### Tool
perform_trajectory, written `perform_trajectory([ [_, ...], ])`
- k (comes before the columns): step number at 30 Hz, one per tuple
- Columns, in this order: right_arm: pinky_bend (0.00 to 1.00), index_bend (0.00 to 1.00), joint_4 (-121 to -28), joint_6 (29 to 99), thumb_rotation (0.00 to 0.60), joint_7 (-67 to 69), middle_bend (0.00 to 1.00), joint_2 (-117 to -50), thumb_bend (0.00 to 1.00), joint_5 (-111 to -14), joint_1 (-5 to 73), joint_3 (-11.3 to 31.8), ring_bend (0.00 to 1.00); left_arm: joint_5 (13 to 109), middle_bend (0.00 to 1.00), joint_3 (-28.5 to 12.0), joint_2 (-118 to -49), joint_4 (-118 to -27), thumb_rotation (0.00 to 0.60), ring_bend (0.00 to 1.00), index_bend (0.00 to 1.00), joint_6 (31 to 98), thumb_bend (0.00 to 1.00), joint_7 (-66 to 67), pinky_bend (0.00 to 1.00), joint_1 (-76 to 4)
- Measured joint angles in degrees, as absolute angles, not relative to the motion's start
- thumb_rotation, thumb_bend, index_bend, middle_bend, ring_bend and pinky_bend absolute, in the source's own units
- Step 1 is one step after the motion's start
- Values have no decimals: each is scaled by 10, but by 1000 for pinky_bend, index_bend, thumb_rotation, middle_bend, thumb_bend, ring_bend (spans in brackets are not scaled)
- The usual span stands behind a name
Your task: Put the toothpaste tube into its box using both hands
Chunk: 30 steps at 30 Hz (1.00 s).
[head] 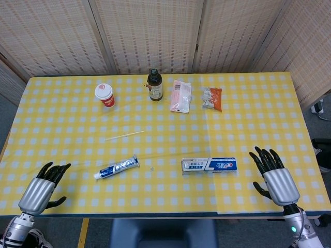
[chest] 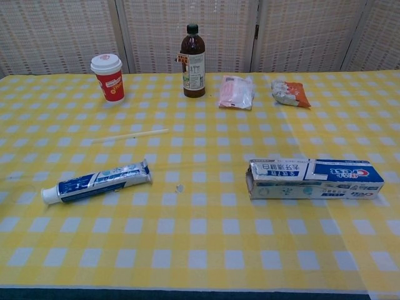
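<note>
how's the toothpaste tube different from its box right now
The toothpaste tube lies at a slant, white cap toward the near left; the toothpaste box lies nearly square to the table edge, its open end facing the tube. The tube is flat and tapers to a crimped end; the box is a taller rectangular block. The tube sits on the robot's left side, the box on its right. Both are blue and white, lying untouched.

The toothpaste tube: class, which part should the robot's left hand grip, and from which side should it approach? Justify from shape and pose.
Probably the middle of the toothpaste tube, taken from above across its narrow width by the left hand. It lies flat with free cloth along both long sides. A mid-body grip leaves the flat crimped end, which points toward the open end of the box, free to lead in.
</note>
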State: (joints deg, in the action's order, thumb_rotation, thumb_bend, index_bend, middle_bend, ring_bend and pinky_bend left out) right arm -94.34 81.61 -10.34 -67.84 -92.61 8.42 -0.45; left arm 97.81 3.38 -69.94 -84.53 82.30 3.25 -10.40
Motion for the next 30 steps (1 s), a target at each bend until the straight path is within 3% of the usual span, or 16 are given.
perform_trajectory([
  [5, 0, 0, -942, 812, 600, -105, 0, -683, 323, -927, 86, -4, 0, 1001, 837, 23, -732, -830, 600, 806, 191, 834, 207, 13, 869, -125],
  [7, 0, 0, -942, 807, 600, -108, 0, -685, 324, -926, 88, -4, 0, 1002, 955, 22, -734, -836, 600, 935, 257, 824, 219, 9, 971, -133],
  [9, 0, 0, -941, 801, 600, -111, 0, -687, 324, -922, 91, -3, 0, 1002, 1000, 20, -736, -850, 600, 999, 359, 812, 240, 2, 1000, -143],
  [14, 0, 0, -939, 790, 600, -119, 0, -693, 324, -907, 96, 4, 0, 983, 1000, 13, -750, -893, 600, 1000, 450, 786, 275, -23, 1000, -158],
  [30, 0, 0, -940, 755, 600, -138, 0, -701, 324, -870, 110, 12, 0, 772, 1000, -53, -799, -980, 600, 1000, 423, 619, 337, 126, 1000, -239],
])
